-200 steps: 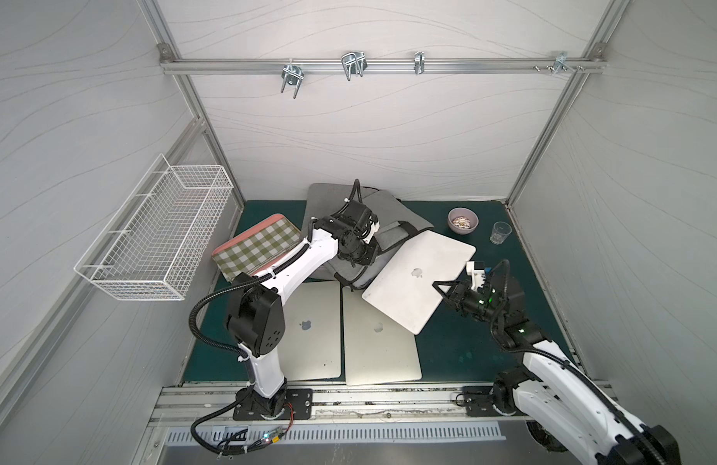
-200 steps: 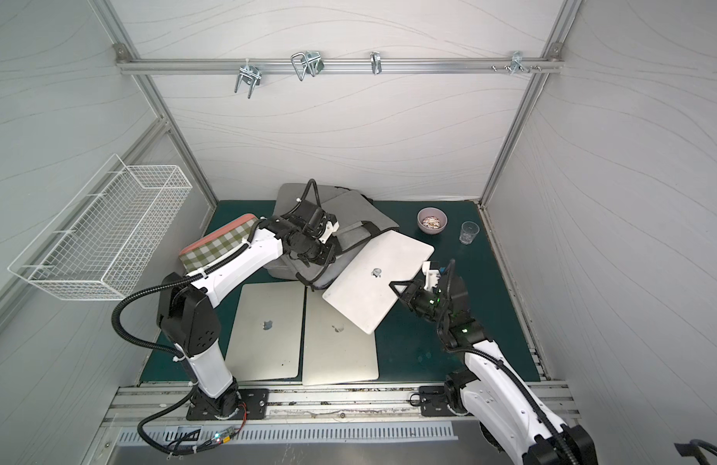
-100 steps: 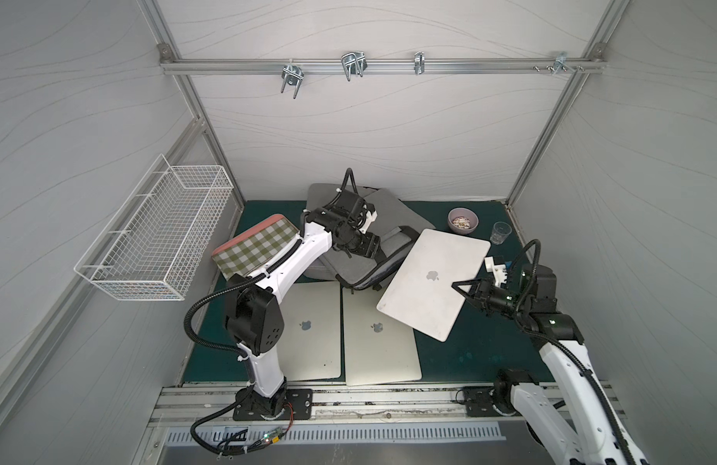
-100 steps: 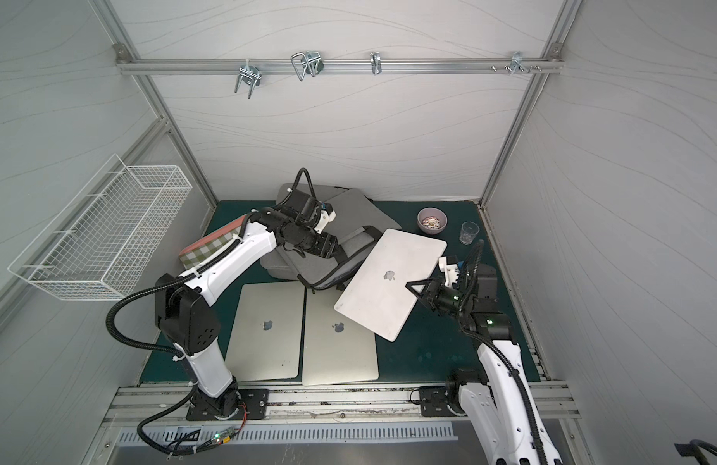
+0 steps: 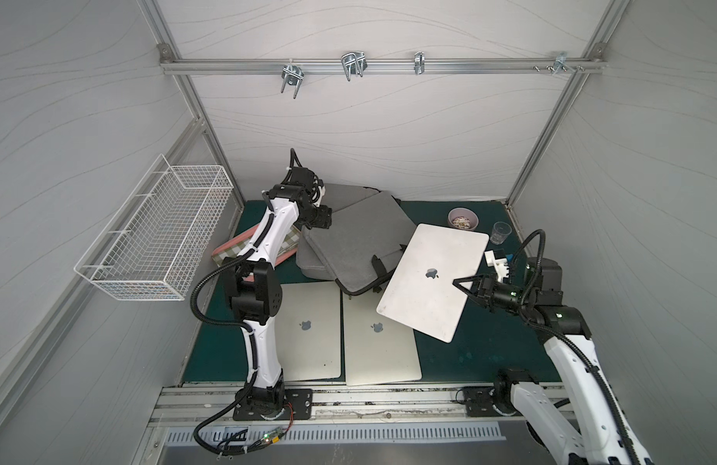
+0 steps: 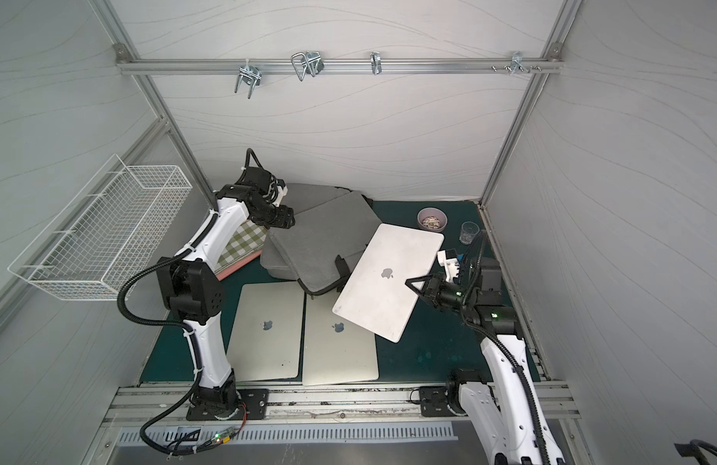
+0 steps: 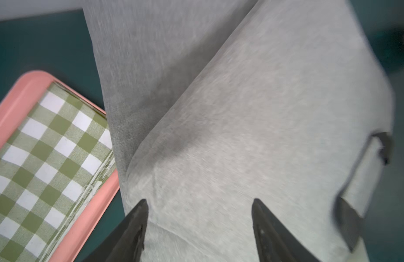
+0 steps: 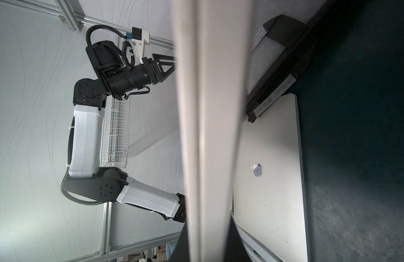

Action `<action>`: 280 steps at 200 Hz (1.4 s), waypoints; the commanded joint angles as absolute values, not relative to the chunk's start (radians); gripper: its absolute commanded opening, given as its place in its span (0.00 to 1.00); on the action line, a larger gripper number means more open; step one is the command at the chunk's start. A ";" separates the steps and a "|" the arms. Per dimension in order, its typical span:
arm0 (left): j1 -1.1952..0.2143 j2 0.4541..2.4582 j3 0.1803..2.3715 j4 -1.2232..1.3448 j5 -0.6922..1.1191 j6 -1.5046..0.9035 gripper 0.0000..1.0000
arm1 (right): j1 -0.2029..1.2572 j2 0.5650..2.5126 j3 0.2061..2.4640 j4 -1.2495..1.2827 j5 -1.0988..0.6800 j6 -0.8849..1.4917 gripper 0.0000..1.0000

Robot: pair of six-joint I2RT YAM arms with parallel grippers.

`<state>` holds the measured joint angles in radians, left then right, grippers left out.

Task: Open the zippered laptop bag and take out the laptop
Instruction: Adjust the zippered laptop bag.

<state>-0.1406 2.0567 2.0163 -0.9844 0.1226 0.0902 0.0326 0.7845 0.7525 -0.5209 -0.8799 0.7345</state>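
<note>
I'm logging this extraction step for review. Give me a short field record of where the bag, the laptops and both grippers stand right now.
held item: silver closed laptop, tilted, lifted out of the grey fabric laptop bag
right gripper: shut on the held laptop's edge
left gripper: open, over the bag, holding nothing
bag: lying on the dark green mat
spare laptops: two, flat, side by side on the mat
nearby: pink tray, small bowl, clear glass

No words or numerals legible. Apple logo (image 5: 431, 273) on lid of raised laptop (image 5: 437, 245), just beside fingertips of right gripper (image 5: 460, 284). Same logo on two flat laptops (image 5: 312, 350) (image 5: 385, 356), well apart from those fingertips.
</note>
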 commanded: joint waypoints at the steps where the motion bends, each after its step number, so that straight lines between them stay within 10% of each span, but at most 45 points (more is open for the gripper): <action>1: -0.124 2.125 2.114 -1.052 0.118 0.143 0.73 | 0.050 0.798 0.791 -0.350 -0.966 0.721 0.00; 199: -0.087 2.275 2.159 -1.076 0.023 0.242 0.66 | 0.150 0.925 0.662 -0.119 -0.917 0.800 0.00; 280: -0.087 2.250 2.066 -1.092 0.026 0.205 0.18 | 0.177 0.956 0.632 -0.047 -0.905 0.827 0.00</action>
<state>-0.0872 2.2482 2.1063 -1.0229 0.0410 0.1989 0.1669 0.9718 0.6136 -0.2100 -0.8371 0.8230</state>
